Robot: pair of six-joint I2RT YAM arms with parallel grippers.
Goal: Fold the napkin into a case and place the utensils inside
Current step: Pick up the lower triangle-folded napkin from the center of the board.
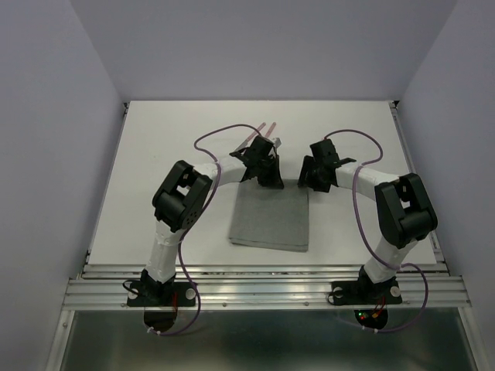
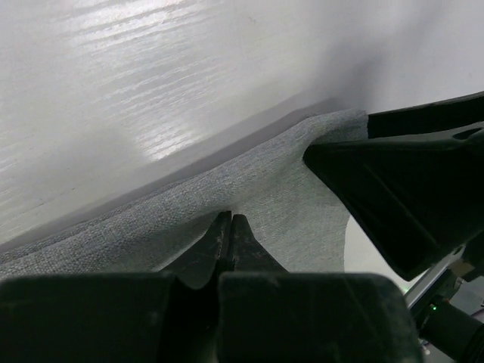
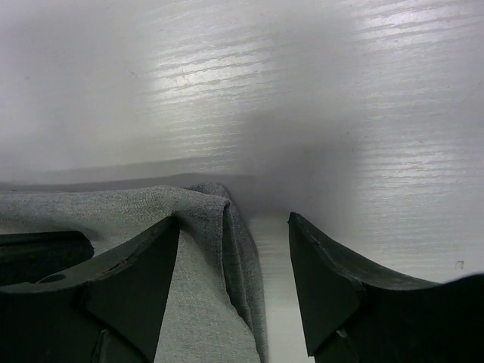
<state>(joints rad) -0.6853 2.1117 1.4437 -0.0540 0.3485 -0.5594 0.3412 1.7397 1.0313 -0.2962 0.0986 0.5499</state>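
Only the top view is showing the utensils (image 1: 271, 127), peeking out behind the left claw (image 1: 268, 180). Up close, that claw is pinching the napkin (image 2: 287, 189), and the right claw (image 3: 234, 221) is gaping wide.

No readable text, labels or numbers anywhere.

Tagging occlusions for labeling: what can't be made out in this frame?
- Utensils: the top view shows only the pink handle ends. The left fingers hide the rest, so knife versus fork is unclear. Neither wrist view shows them.
- Napkin far edge: in the top view, covered by the left fingers and right fingers.
- Fold layer count: in the right wrist view, the corner is in plain view, but the folds below it are cut off by the bottom edge.
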